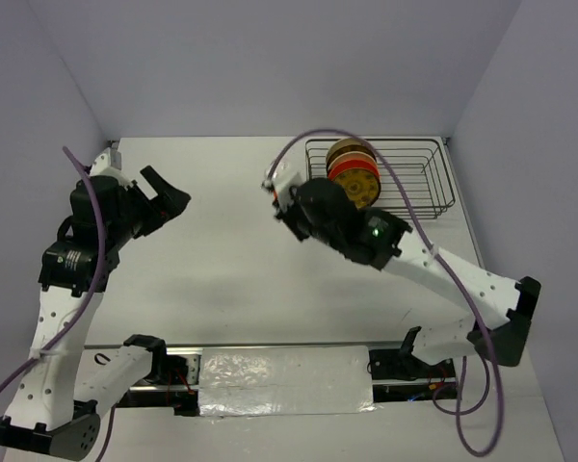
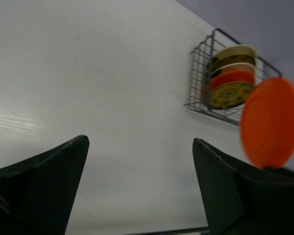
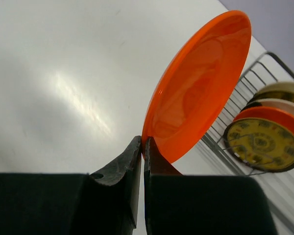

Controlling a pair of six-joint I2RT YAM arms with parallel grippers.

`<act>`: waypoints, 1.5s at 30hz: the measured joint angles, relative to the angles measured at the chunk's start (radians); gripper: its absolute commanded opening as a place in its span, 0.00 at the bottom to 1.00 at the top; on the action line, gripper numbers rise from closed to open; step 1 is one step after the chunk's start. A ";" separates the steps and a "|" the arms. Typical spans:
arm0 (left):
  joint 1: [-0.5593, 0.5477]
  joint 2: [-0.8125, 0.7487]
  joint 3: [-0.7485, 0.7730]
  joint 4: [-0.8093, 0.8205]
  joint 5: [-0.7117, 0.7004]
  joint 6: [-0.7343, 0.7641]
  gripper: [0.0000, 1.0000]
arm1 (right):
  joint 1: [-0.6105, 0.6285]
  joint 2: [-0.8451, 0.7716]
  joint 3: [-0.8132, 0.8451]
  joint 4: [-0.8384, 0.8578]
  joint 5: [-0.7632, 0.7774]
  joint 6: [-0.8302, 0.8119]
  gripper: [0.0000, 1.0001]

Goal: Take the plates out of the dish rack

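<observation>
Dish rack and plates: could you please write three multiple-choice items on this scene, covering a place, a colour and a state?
1. Where on the table is the dish rack? A) far right B) near left C) centre
2. What colour is the plate in the right gripper? A) cream B) orange C) brown
3. How do the jaws of the left gripper stand? A) shut on a plate B) shut, empty C) open, empty
Key: 1A, the rack sits at the far right edge; 2B, the gripped plate is plain orange; 3C, a wide gap with nothing between.

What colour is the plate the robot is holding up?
Plain bright orange. The plate pinched in the right end effector shows best in the right wrist view.
</observation>
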 measured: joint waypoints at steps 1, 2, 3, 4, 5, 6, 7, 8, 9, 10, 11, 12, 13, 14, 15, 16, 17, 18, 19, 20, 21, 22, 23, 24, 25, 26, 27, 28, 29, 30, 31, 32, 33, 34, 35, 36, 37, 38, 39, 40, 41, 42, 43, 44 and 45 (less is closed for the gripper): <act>0.000 0.013 0.027 -0.003 0.029 -0.035 0.99 | 0.065 -0.050 -0.077 0.004 -0.005 -0.087 0.00; 0.000 0.023 0.041 -0.003 0.062 -0.069 0.99 | 0.108 -0.083 -0.124 -0.001 -0.010 -0.146 0.00; 0.000 0.029 0.042 0.003 0.098 -0.105 0.99 | 0.152 -0.108 -0.156 -0.009 -0.014 -0.201 0.00; 0.000 0.031 0.032 0.010 0.137 -0.135 0.99 | 0.200 -0.126 -0.174 -0.020 -0.021 -0.255 0.00; 0.000 0.031 0.013 0.021 0.184 -0.167 0.98 | 0.241 -0.132 -0.176 -0.023 -0.026 -0.298 0.00; 0.000 0.031 -0.013 0.035 0.227 -0.198 0.97 | 0.270 -0.132 -0.172 -0.021 -0.032 -0.332 0.00; 0.000 0.030 -0.045 0.050 0.264 -0.227 0.97 | 0.295 -0.125 -0.163 -0.022 -0.039 -0.362 0.00; 0.000 0.031 -0.071 0.057 0.291 -0.248 0.97 | 0.310 -0.116 -0.151 -0.024 -0.039 -0.384 0.00; 0.000 0.035 -0.096 0.056 0.315 -0.268 0.97 | 0.325 -0.100 -0.132 -0.029 -0.035 -0.407 0.00; -0.001 0.039 -0.117 0.056 0.333 -0.286 0.97 | 0.339 -0.073 -0.104 -0.039 -0.024 -0.426 0.00; -0.001 0.044 -0.134 0.056 0.350 -0.293 0.96 | 0.351 -0.044 -0.076 -0.043 -0.016 -0.440 0.00; -0.002 0.049 -0.148 0.058 0.365 -0.303 0.96 | 0.366 -0.006 -0.045 -0.049 -0.002 -0.455 0.00; -0.002 0.054 -0.161 0.063 0.380 -0.314 0.96 | 0.379 0.035 -0.010 -0.058 0.015 -0.466 0.00; -0.002 0.057 -0.169 0.063 0.385 -0.317 0.96 | 0.391 0.074 0.021 -0.070 0.035 -0.471 0.00; -0.002 0.059 -0.173 0.061 0.386 -0.319 0.96 | 0.400 0.115 0.050 -0.081 0.061 -0.478 0.00; -0.002 0.060 -0.174 0.056 0.383 -0.319 0.96 | 0.404 0.148 0.072 -0.089 0.088 -0.480 0.00; -0.002 0.061 -0.174 0.050 0.373 -0.318 0.96 | 0.406 0.172 0.083 -0.094 0.110 -0.481 0.00; -0.001 0.059 -0.174 0.042 0.356 -0.317 0.96 | 0.407 0.186 0.085 -0.098 0.129 -0.481 0.00; -0.001 0.058 -0.173 0.032 0.340 -0.316 0.97 | 0.406 0.193 0.085 -0.107 0.143 -0.481 0.00; -0.001 0.055 -0.172 0.020 0.318 -0.316 0.97 | 0.403 0.193 0.085 -0.113 0.156 -0.482 0.00; -0.002 0.052 -0.172 0.010 0.294 -0.317 0.97 | 0.401 0.193 0.085 -0.113 0.164 -0.485 0.00; -0.002 0.047 -0.172 0.003 0.272 -0.316 0.98 | 0.401 0.192 0.085 -0.110 0.169 -0.486 0.00; -0.002 0.040 -0.172 -0.006 0.246 -0.317 0.98 | 0.402 0.192 0.085 -0.111 0.174 -0.486 0.00; -0.002 0.032 -0.172 -0.014 0.222 -0.317 0.99 | 0.402 0.192 0.085 -0.111 0.181 -0.489 0.00; -0.002 0.023 -0.172 -0.022 0.196 -0.318 1.00 | 0.401 0.192 0.085 -0.113 0.183 -0.489 0.00; -0.002 0.015 -0.172 -0.028 0.176 -0.318 1.00 | 0.401 0.192 0.084 -0.113 0.186 -0.489 0.00; -0.002 0.006 -0.172 -0.034 0.155 -0.321 0.99 | 0.401 0.191 0.083 -0.113 0.188 -0.490 0.00; -0.002 -0.002 -0.171 -0.036 0.138 -0.326 1.00 | 0.401 0.190 0.080 -0.113 0.190 -0.492 0.00; -0.002 -0.009 -0.171 -0.035 0.124 -0.336 1.00 | 0.401 0.188 0.073 -0.110 0.195 -0.492 0.00; -0.002 -0.016 -0.170 -0.035 0.111 -0.341 0.99 | 0.401 0.186 0.064 -0.110 0.197 -0.493 0.00; -0.002 -0.025 -0.170 -0.034 0.102 -0.345 0.99 | 0.401 0.184 0.055 -0.111 0.200 -0.492 0.00; -0.002 -0.034 -0.170 -0.033 0.095 -0.350 1.00 | 0.401 0.184 0.046 -0.112 0.204 -0.492 0.00; -0.002 -0.043 -0.170 -0.029 0.090 -0.360 0.99 | 0.401 0.184 0.037 -0.111 0.205 -0.492 0.00; -0.002 -0.056 -0.170 -0.018 0.090 -0.366 1.00 | 0.401 0.184 0.030 -0.113 0.205 -0.493 0.00; -0.002 -0.066 -0.170 -0.003 0.093 -0.369 0.99 | 0.401 0.184 0.027 -0.114 0.204 -0.493 0.00; -0.002 -0.073 -0.171 0.014 0.101 -0.372 0.99 | 0.401 0.184 0.026 -0.115 0.204 -0.494 0.00; -0.002 -0.074 -0.171 0.034 0.113 -0.374 0.99 | 0.401 0.184 0.027 -0.114 0.205 -0.496 0.00; -0.002 -0.072 -0.172 0.053 0.126 -0.377 0.99 | 0.401 0.186 0.030 -0.114 0.208 -0.498 0.00; -0.002 -0.069 -0.175 0.073 0.139 -0.382 0.99 | 0.402 0.189 0.035 -0.115 0.212 -0.500 0.00; -0.002 -0.061 -0.179 0.092 0.154 -0.388 0.97 | 0.404 0.197 0.043 -0.116 0.214 -0.502 0.00; -0.002 -0.050 -0.185 0.107 0.166 -0.390 0.96 | 0.406 0.209 0.057 -0.115 0.216 -0.506 0.00; -0.002 -0.033 -0.193 0.117 0.175 -0.391 0.92 | 0.408 0.220 0.070 -0.114 0.217 -0.510 0.00; -0.002 -0.016 -0.203 0.126 0.184 -0.392 0.91 | 0.412 0.235 0.082 -0.112 0.219 -0.513 0.00; -0.002 -0.002 -0.215 0.136 0.192 -0.390 0.90 | 0.415 0.250 0.097 -0.115 0.219 -0.516 0.00; -0.002 0.018 -0.230 0.143 0.198 -0.390 0.83 | 0.420 0.268 0.113 -0.113 0.219 -0.518 0.00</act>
